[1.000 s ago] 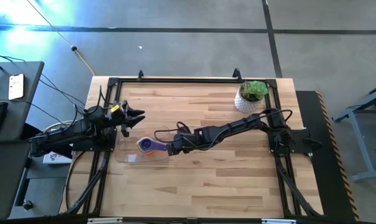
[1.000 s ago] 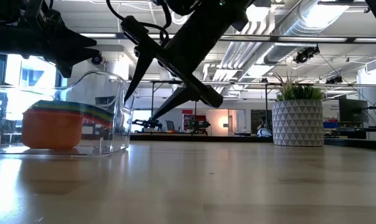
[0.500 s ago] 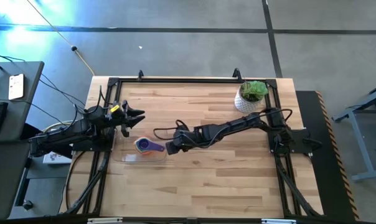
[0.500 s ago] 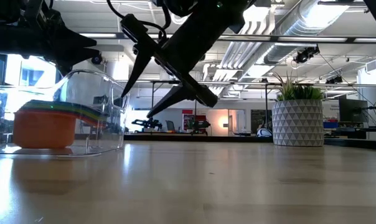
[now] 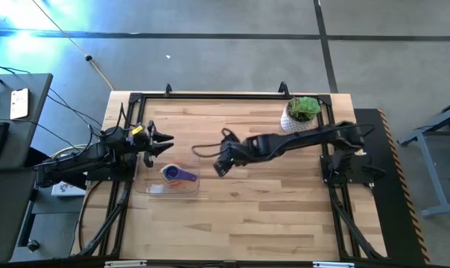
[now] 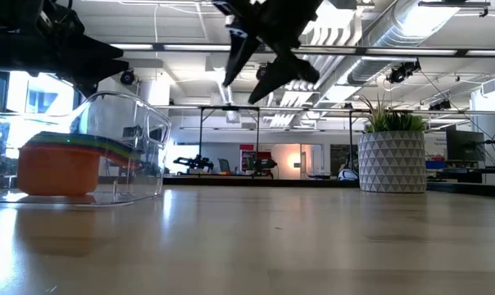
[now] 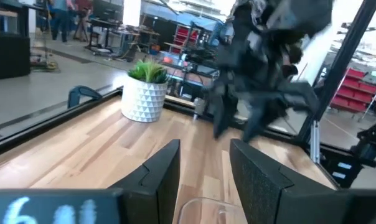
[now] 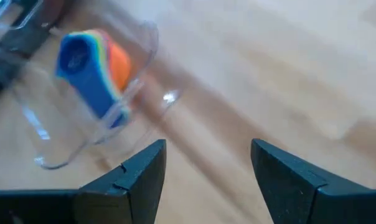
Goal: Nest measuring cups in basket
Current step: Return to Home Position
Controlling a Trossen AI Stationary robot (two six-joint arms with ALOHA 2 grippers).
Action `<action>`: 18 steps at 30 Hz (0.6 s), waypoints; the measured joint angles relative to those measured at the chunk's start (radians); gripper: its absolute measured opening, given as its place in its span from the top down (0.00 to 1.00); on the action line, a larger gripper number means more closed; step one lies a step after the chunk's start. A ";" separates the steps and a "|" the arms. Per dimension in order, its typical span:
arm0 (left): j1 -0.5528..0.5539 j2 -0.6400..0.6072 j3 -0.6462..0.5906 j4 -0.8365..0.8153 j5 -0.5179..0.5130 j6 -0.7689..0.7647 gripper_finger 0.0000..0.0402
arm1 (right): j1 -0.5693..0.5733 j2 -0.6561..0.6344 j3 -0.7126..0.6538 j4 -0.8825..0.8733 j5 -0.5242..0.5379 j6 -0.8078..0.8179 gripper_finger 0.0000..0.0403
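Measuring cups (image 5: 177, 175) sit nested in one stack inside the basket (image 5: 153, 189). The stack is orange at the base, with coloured rims layered above it. The basket rests on the tabletop (image 5: 270, 212), left of centre, near the left edge.

Right tool (image 5: 219, 169) hangs raised above the tabletop near its middle, beside the basket's right end and clear of it. Jaws are spread, with nothing between them. Its wrist camera looks down on the stack through the clear wall.

Left tool (image 5: 165, 145) hovers at the left edge, just beyond the basket's far side. Fingers are parted and empty.

Plant pot (image 5: 298, 117) stands at the far right corner, well apart from the basket.
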 joint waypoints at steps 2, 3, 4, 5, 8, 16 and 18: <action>0.000 0.000 0.000 -0.003 0.005 0.014 0.67 | -0.012 -0.040 0.000 -0.048 0.034 -0.047 0.44; 0.000 0.000 0.000 -0.005 0.006 0.022 0.67 | -0.018 -0.061 0.000 -0.059 0.043 -0.078 0.44; 0.000 0.000 0.000 -0.011 0.010 0.028 0.67 | -0.023 -0.081 0.000 -0.070 0.048 -0.110 0.44; 0.000 0.000 0.000 -0.018 0.010 0.035 0.67 | -0.029 -0.102 0.000 -0.078 0.050 -0.147 0.44; 0.000 0.000 0.000 -0.046 0.017 0.067 0.67 | -0.038 -0.163 0.000 -0.089 0.048 -0.249 0.44; -0.001 0.000 0.000 -0.107 0.017 0.102 0.67 | -0.040 -0.352 -0.029 -0.088 0.097 -0.516 0.44; -0.001 0.000 0.000 -0.104 0.017 0.109 0.67 | -0.046 -0.422 -0.085 -0.086 0.140 -0.537 0.44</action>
